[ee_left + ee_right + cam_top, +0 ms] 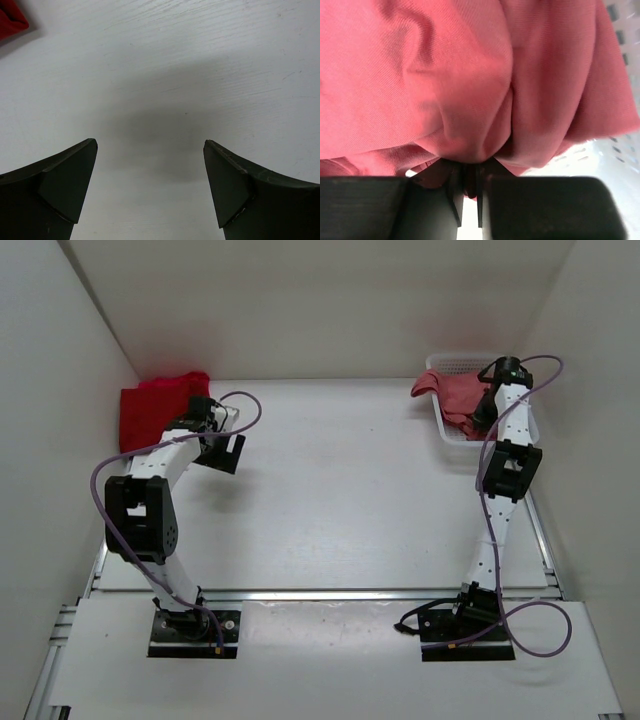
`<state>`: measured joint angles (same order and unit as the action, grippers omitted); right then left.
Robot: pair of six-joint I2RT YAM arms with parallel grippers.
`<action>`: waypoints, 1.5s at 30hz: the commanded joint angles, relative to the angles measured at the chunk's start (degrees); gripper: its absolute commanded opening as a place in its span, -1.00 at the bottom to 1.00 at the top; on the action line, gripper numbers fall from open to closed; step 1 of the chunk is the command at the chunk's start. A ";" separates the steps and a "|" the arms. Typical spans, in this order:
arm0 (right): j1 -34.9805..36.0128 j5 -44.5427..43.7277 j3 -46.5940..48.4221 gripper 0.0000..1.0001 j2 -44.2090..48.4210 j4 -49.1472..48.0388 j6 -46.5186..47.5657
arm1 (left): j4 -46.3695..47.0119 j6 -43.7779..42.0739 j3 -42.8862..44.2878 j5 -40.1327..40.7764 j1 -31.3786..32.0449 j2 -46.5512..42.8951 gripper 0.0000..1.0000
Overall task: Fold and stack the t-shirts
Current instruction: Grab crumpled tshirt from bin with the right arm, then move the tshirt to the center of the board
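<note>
A salmon pink t-shirt (452,390) lies bunched in the white mesh basket (458,362) at the back right, one part hanging over the basket's left rim. My right gripper (483,416) reaches down into it. In the right wrist view the right gripper (469,172) is shut on a fold of the salmon pink t-shirt (470,75). Red t-shirt cloth (150,410), in a brighter and a darker shade, lies in the back left corner. My left gripper (226,446) hovers just right of it, open over bare table (160,75) with nothing between its jaws (150,143).
White walls close in the table at the back and on both sides. A corner of the red cloth (10,22) shows at the upper left of the left wrist view. The basket wall (620,155) sits just right of the held fold.
</note>
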<state>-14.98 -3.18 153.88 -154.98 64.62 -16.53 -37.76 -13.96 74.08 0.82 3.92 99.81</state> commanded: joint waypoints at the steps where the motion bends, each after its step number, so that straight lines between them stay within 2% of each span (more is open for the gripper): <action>1: 0.30 -2.26 6.77 -1.00 1.07 -0.37 1.41 | -0.83 -0.46 -0.17 0.32 -0.23 -2.86 0.97; 8: 2.15 -9.30 7.74 -1.00 18.27 -9.68 2.29 | -1.18 0.24 -0.08 -0.64 0.12 -4.54 0.97; 11: 4.51 -11.14 7.22 -1.00 26.11 -17.22 3.78 | -1.62 0.68 0.45 -1.69 -0.41 -5.68 0.97; 15: 7.68 -9.05 7.40 -1.00 36.56 -24.62 6.77 | -2.06 1.21 0.54 -2.57 -0.67 -7.34 0.96; 18: 12.78 -3.07 7.66 -1.00 42.54 -30.25 8.27 | -2.41 2.09 0.45 -3.71 -1.11 -9.28 0.97; 22: 24.18 0.36 6.43 -1.00 48.18 -34.38 8.98 | -2.85 3.58 0.27 -6.00 -3.04 -11.47 0.97; 25: 32.55 0.54 -3.12 -1.00 53.88 -38.94 8.98 | -2.85 3.76 -0.25 -6.97 -5.31 -13.49 0.97; 27: 36.06 2.65 -17.74 -1.00 58.70 -46.03 3.82 | -3.11 3.67 -0.26 -7.93 -6.81 -14.64 0.97; 28: 36.51 4.48 -26.88 -1.00 62.22 -48.34 1.01 | -3.11 3.59 -0.08 -8.20 -7.78 -15.08 0.96; 31: 37.04 3.71 -45.36 -1.00 70.58 -56.43 -7.86 | -3.29 3.68 0.97 -8.38 -9.72 -16.57 0.97; 33: 35.64 4.93 -52.50 -1.00 72.62 -56.28 -10.96 | -3.73 3.41 1.76 -8.38 -10.43 -17.01 0.98; 35: 33.89 7.46 -58.94 -0.75 73.50 -54.87 -11.68 | -3.64 2.54 2.47 -7.77 -10.95 -17.89 0.97; 36: 31.70 11.05 -62.36 -0.46 73.33 -53.12 -12.55 | -3.29 2.01 2.21 -7.41 -10.26 -18.50 0.97; 37: 30.29 13.44 -64.65 -0.04 72.37 -50.06 -14.12 | -3.72 1.92 2.20 -7.06 -9.73 -18.86 0.97; 40: 24.31 20.48 -67.74 0.43 68.85 -40.92 -13.80 | -3.90 1.30 1.59 -6.88 -8.32 -19.91 0.97; 41: 24.91 20.67 -68.19 0.53 67.63 -39.58 -11.87 | -3.99 1.21 1.24 -7.58 -7.88 -20.53 0.97; 43: 29.62 17.26 -65.74 0.97 66.74 -34.15 -7.31 | -4.51 1.30 0.10 -8.63 -7.88 -20.97 0.97; 45: 36.12 14.54 -63.72 0.98 63.77 -30.63 -3.69 | -5.13 1.39 -1.66 -8.99 -7.88 -21.49 0.97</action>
<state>12.08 10.79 85.76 -90.91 28.84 -25.52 -41.50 -12.05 73.82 -6.24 -4.08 81.69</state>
